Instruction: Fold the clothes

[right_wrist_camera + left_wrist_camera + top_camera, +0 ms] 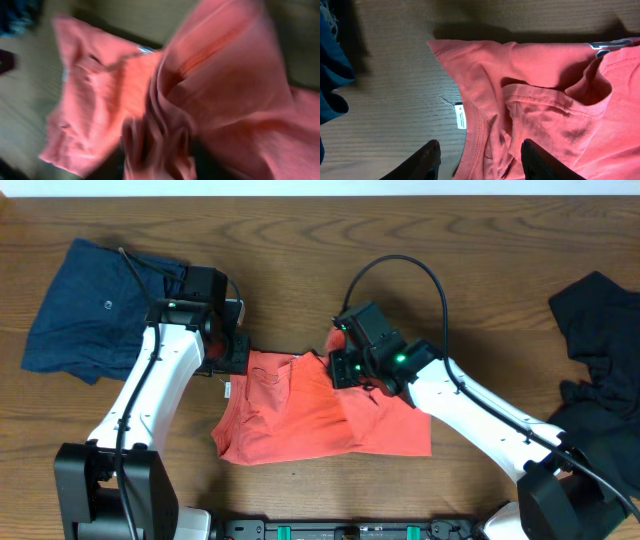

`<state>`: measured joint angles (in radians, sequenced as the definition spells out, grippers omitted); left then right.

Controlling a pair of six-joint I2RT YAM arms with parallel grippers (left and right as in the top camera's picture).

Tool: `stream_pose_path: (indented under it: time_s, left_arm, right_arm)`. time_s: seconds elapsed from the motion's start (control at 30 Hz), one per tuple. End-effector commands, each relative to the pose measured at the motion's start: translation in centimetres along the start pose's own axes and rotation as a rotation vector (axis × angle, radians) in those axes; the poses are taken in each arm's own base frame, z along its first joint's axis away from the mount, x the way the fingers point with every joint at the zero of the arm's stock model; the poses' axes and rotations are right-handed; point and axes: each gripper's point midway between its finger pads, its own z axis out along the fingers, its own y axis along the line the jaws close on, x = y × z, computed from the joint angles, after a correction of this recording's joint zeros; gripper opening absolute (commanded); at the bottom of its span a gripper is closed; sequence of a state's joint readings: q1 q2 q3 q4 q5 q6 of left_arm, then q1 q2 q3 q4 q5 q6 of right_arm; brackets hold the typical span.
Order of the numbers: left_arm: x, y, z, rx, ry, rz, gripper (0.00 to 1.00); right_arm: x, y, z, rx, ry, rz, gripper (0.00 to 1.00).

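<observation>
Mid-fold on the coral-red short-sleeved cloth T-shirt point(300, 420), which lies crumpled at the centre of the wooden table point(300, 240). Right gripper point(343, 368) looks to be pinching a bunch of its upper edge (right wrist view is blurred and the fingers are hidden by cloth). Left gripper point(480, 150) is spread over the collar, holding nothing. Next, I'd say: left grips the collar edge, then both pull the shirt flat. The left wrist and overhead views show the white neck label point(461, 116). Overhead shows the navy-blue cloth garment point(90, 315) and the black cloth garment point(600, 350), each well apart from the shirt.

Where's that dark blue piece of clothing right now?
In the overhead view, the navy garment lies upper left, just beyond the left arm, left of the coral T-shirt.
</observation>
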<state>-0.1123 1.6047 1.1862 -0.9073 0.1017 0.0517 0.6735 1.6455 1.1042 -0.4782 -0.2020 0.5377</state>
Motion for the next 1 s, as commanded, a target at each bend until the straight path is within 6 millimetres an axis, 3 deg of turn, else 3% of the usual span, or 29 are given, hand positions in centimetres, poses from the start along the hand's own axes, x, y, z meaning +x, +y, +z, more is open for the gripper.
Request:
stream_pose_path:
  time_s: [0.0, 0.07, 0.13, 0.27, 0.43, 0.5, 0.63, 0.7, 0.73, 0.77, 0.83, 0.87, 0.97]
  left_arm:
    - [0.1, 0.1, 0.2, 0.002, 0.006, -0.008, 0.54]
    - [0.2, 0.1, 0.2, 0.002, 0.010, -0.009, 0.59]
    - [0.3, 0.1, 0.2, 0.002, 0.013, -0.009, 0.64]
    - [0.3, 0.1, 0.2, 0.002, 0.014, -0.009, 0.65]
    - [0.4, 0.1, 0.2, 0.002, 0.019, -0.010, 0.65]
    - [0.4, 0.1, 0.2, 0.002, 0.018, -0.010, 0.65]
    - [0.3, 0.1, 0.2, 0.002, 0.016, -0.009, 0.66]
    - [0.3, 0.1, 0.2, 0.002, 0.016, -0.009, 0.66]
    - [0.3, 0.1, 0.2, 0.002, 0.016, -0.009, 0.65]
    - [0.4, 0.1, 0.2, 0.002, 0.016, -0.009, 0.65]
    - [0.4, 0.1, 0.2, 0.002, 0.016, -0.009, 0.66]
    - [0.4, 0.1, 0.2, 0.002, 0.016, -0.009, 0.66]
    - [0.3, 0.1, 0.2, 0.002, 0.016, -0.009, 0.66]
  right_arm:
    - [0.3, 1.1, 0.0, -0.027, 0.007, -0.007, 0.64]
    - [0.7, 0.4, -0.2, -0.005, 0.027, -0.020, 0.68]
    - [0.7, -0.3, -0.4, 0.008, 0.035, -0.039, 0.60]
    - [0.5, -2.2, -1.0, 0.041, 0.047, -0.006, 0.55]
    - [1.1, -5.0, -0.8, 0.123, 0.084, 0.042, 0.35]
    - [1.5, -6.5, -0.3, 0.190, 0.099, 0.049, 0.19]
    - [3.3, -8.6, 1.9, 0.268, 0.178, 0.064, 0.11]
    - [4.8, -8.6, 2.8, 0.243, 0.252, 0.065, 0.03]
    - [5.7, -8.0, 3.4, 0.194, 0.303, 0.043, 0.01]
    - [6.9, -6.1, 3.6, 0.077, 0.366, 0.004, 0.01]
    - [9.1, 0.6, 2.3, -0.336, 0.460, -0.215, 0.01]
    - [10.4, 3.9, 0.3, -0.553, 0.476, -0.357, 0.02]
    - [11.7, 6.5, -2.0, -0.669, 0.458, -0.517, 0.01]
